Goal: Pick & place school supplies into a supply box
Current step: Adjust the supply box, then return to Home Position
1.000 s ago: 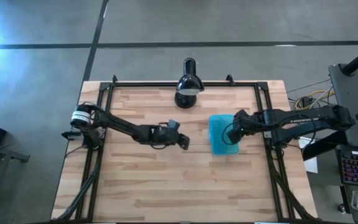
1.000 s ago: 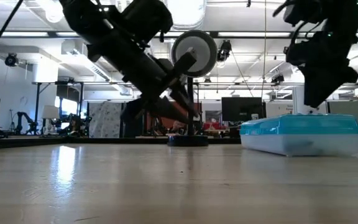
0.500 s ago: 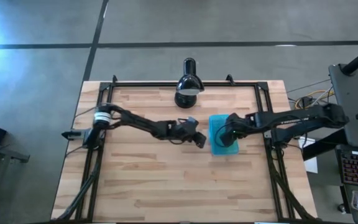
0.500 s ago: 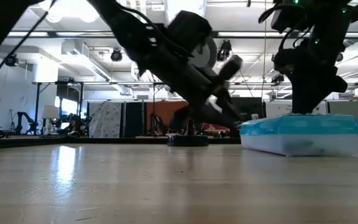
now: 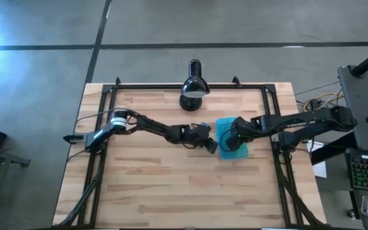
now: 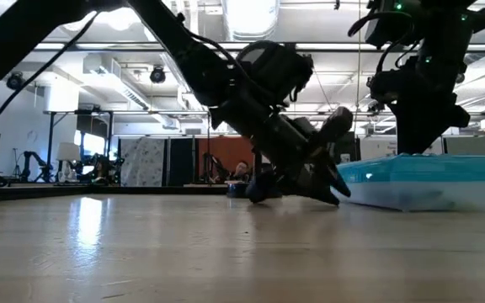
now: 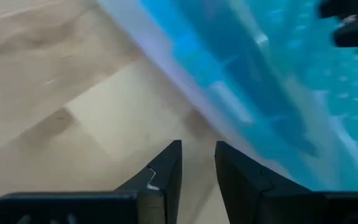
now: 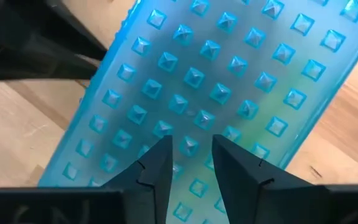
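The supply box (image 5: 225, 128), a clear tray under a shut teal studded lid, lies flat on the table right of centre. It also shows in the low view (image 6: 428, 181). My left gripper (image 5: 211, 146) slants down to the table at the box's left side, with a narrow empty gap between its fingers (image 7: 197, 152). My right gripper (image 5: 230, 144) points down on the lid (image 8: 216, 68), its fingers slightly apart (image 8: 190, 146). No school supplies lie on the table. What is inside the box cannot be made out. My left gripper (image 6: 337, 187) stands low on the table at the box's left long side (image 7: 229, 118). I cannot tell whether it touches the box. My right gripper comes from above, its fingertips (image 6: 415, 150) down on the lid's top (image 8: 191, 118) near the middle of the box's length, nothing between them. The box stays flat on the table.
A black desk lamp (image 5: 193, 86) stands at the far edge near the middle. A black frame (image 5: 107, 96) runs along the table's left, far and right sides. Bare wood (image 5: 171, 191) lies across the near half.
My left gripper has swept toward the table's right edge and down, ending low beside the box. My right gripper has sunk a little onto the lid. The box has slid slightly toward the table's right edge, still flat.
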Available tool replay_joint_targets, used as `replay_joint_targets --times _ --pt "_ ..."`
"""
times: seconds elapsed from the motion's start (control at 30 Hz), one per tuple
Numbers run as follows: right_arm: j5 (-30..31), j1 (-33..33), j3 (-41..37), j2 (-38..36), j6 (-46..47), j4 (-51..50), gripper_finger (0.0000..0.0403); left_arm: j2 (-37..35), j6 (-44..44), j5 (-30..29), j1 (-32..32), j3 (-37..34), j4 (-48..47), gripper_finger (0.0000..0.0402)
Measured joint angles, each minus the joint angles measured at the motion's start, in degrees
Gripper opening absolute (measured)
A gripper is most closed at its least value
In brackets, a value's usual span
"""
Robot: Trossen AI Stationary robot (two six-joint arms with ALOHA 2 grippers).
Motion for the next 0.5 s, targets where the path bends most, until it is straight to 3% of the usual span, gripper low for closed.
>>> replay_joint_targets --times 0.27,0.5 --pt "0.42 0.05 0.06 -0.45 -1.29 -0.21 0.0101 -0.08 2.17 0.18 0.48 0.21 -4.39 0.008" --pt "4.67 0.92 4.08 -7.92 -7.01 0.42 0.0101 -8.04 8.07 -1.36 -1.02 -3.7 -7.56 0.008"
